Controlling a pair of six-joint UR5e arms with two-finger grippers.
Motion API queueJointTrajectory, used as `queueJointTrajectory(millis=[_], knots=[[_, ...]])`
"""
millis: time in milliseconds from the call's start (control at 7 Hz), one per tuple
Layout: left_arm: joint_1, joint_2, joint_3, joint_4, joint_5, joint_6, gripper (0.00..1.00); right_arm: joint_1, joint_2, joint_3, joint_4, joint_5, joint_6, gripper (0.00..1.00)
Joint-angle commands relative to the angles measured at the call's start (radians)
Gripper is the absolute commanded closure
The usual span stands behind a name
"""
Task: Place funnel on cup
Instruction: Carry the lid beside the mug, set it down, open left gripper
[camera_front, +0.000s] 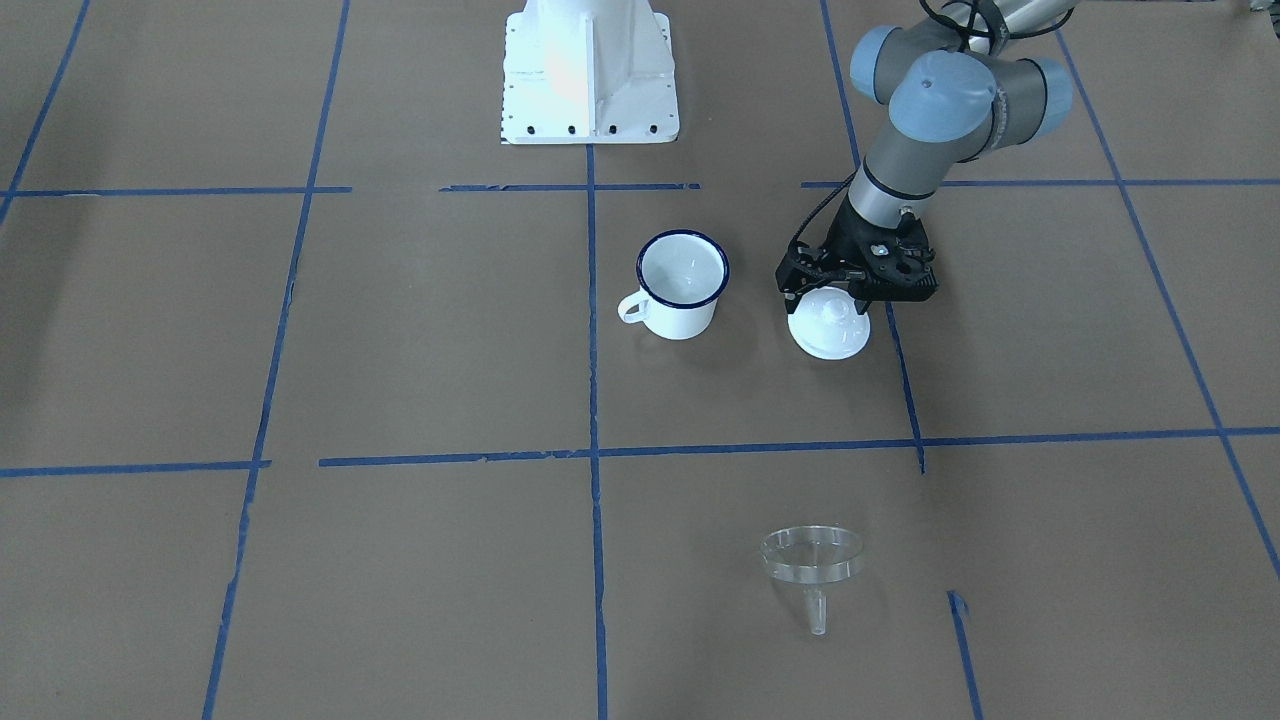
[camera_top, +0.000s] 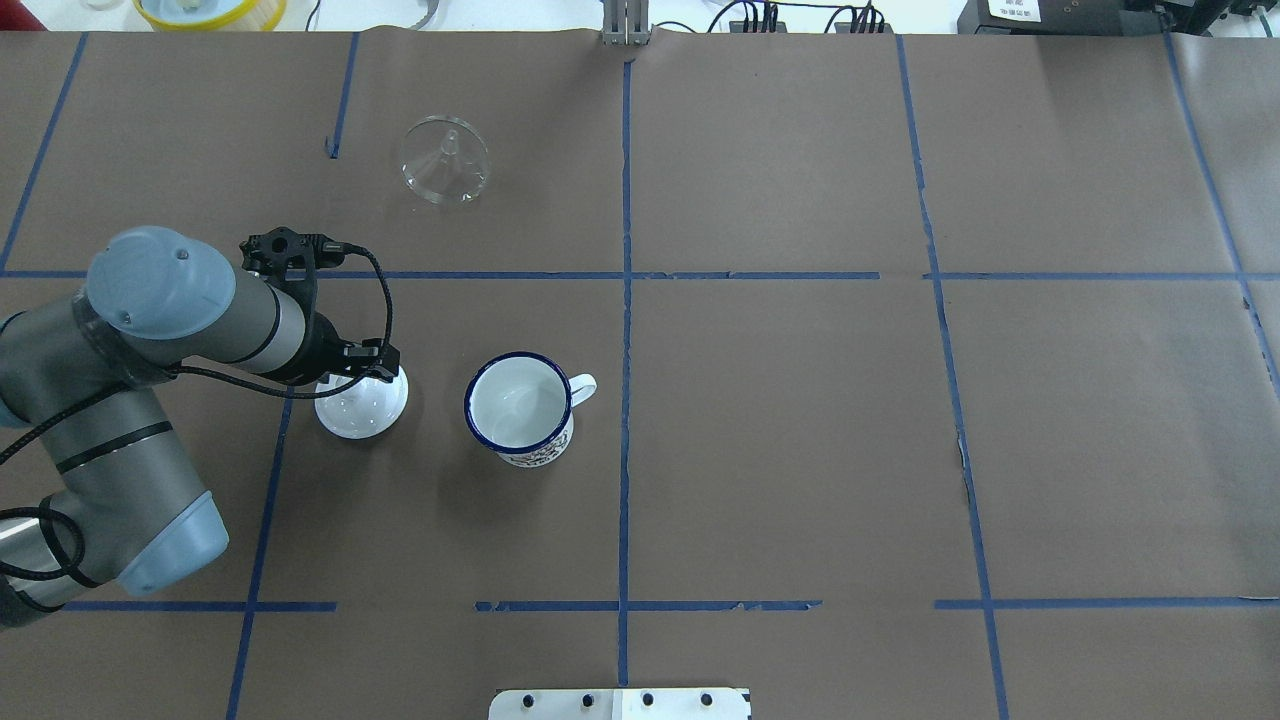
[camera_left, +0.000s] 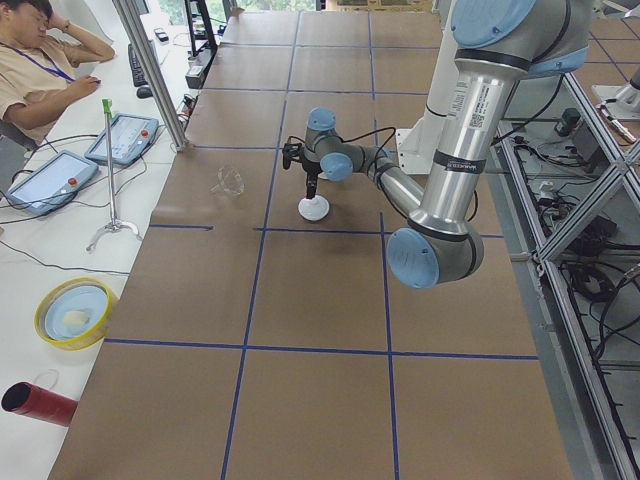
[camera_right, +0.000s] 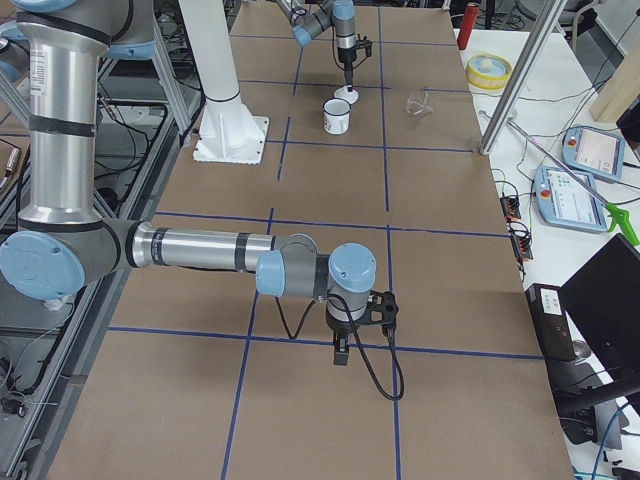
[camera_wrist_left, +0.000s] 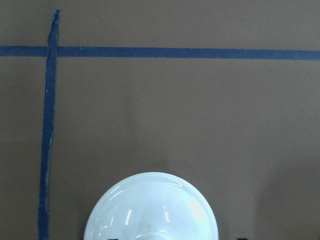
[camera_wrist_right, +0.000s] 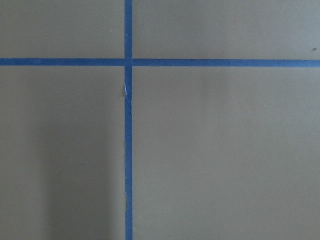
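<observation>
The clear funnel (camera_front: 812, 555) lies on its side, on the operators' side of the table; it also shows in the overhead view (camera_top: 445, 160). The white cup (camera_front: 682, 285) with the blue rim stands upright and empty mid-table (camera_top: 520, 405). My left gripper (camera_front: 832, 297) is open, its fingers on either side of the knob of a round white lid (camera_front: 830, 335) that lies on the table beside the cup. The lid fills the bottom of the left wrist view (camera_wrist_left: 150, 210). My right gripper (camera_right: 340, 355) hangs far from all of these; it is open.
The robot's white base (camera_front: 590, 70) stands behind the cup. A yellow-rimmed bowl (camera_left: 72, 312), a red cylinder (camera_left: 35, 402) and tablets lie on the operators' bench. Blue tape lines (camera_top: 625, 300) grid the brown table. An operator (camera_left: 40, 70) sits at the bench.
</observation>
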Motion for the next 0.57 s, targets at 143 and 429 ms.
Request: queueJointTrajectory(millis=[143,429], knots=[[-0.067,-0.095,0.007,-0.108,0.191,-0.564,0.00,0.000,0.000,0.000,0.000,0.000,0.000,0.00],[-0.081,-0.159,0.114,-0.178,0.295,-0.936,0.07,0.000,0.000,0.000,0.000,0.000,0.000,0.00]])
